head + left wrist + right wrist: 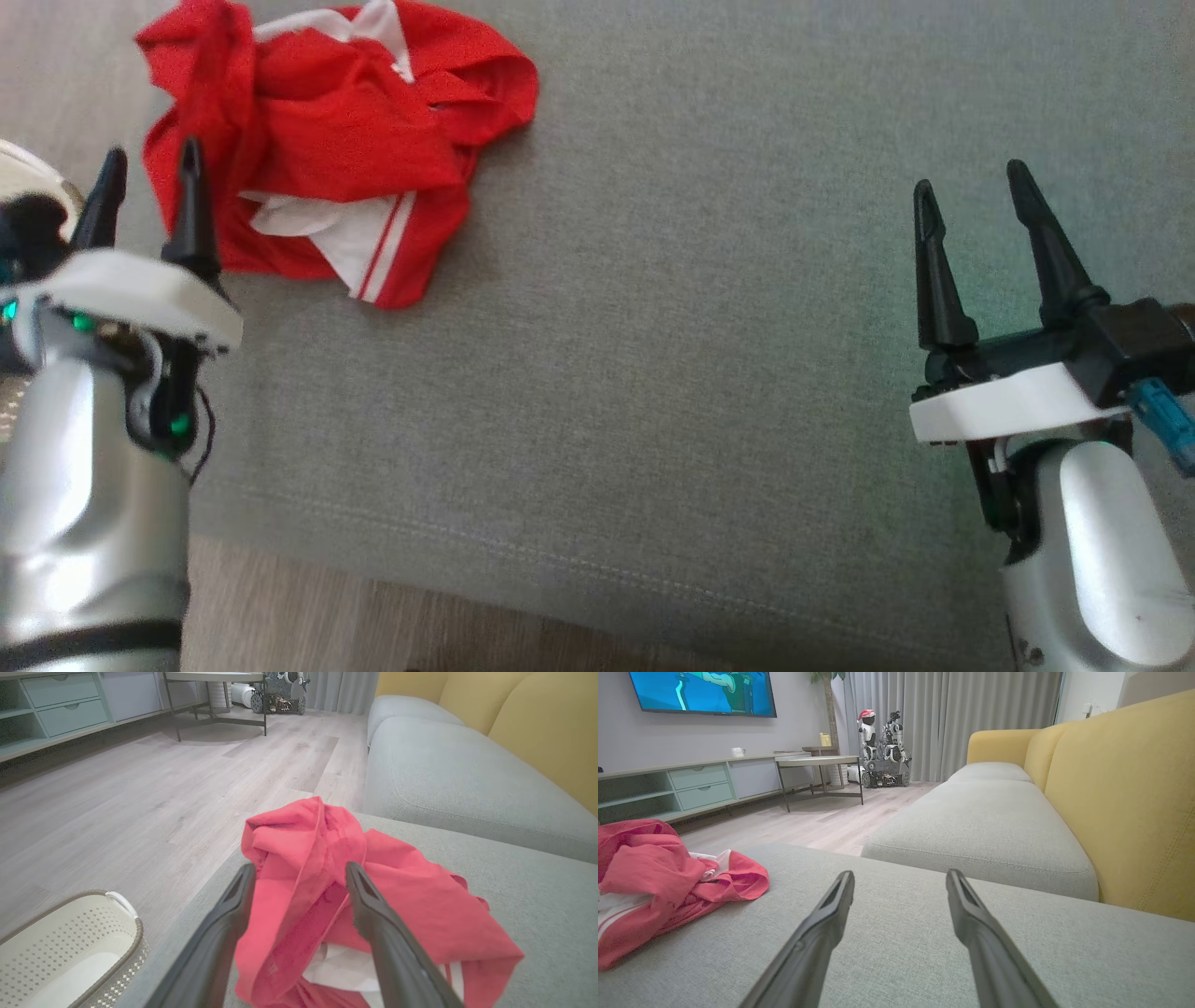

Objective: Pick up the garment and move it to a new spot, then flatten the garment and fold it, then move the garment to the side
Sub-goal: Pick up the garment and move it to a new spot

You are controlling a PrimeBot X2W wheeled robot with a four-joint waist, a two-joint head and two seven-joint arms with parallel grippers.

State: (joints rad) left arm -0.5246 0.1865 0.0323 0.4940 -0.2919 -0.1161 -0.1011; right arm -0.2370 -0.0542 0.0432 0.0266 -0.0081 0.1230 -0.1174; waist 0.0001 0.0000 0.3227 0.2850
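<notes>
Sofa seat cushion [653, 392], grey fabric, is the work surface. Its front seam runs along the bottom of the head view, with pale wood floor [140, 788] below it.

Garment [336, 149], red with white panels and stripes, lies crumpled in a heap at the cushion's far left, near the edge. It is not flattened and not folded. Cream perforated basket [70, 947] sits on the floor beside that end of the sofa.

Left gripper [154, 154] has its jaws wide and holds nothing. In the head view its inner finger overlaps the garment's left edge. In the left wrist view a raised red fold sits between the two fingers. Whether the fingers touch the cloth, cannot tell.

Right gripper [971, 177] also has its jaws wide and is empty. It hovers over bare cushion well apart from the garment, which lies off to the left in the right wrist view.

Step, judged: the very first one, the pick-up, at the approach stage with the grasp not yet made. Moving, flattening, folding and setting aside are all left to do.

Next move, judged: the left gripper needs to push a little further into the heap and close on the raised fold, taking a thick bunch so the cloth does not slip out. It then lifts and carries the garment toward the bare grey stretch between the grippers. The right gripper will probably be needed only at flattening.
</notes>
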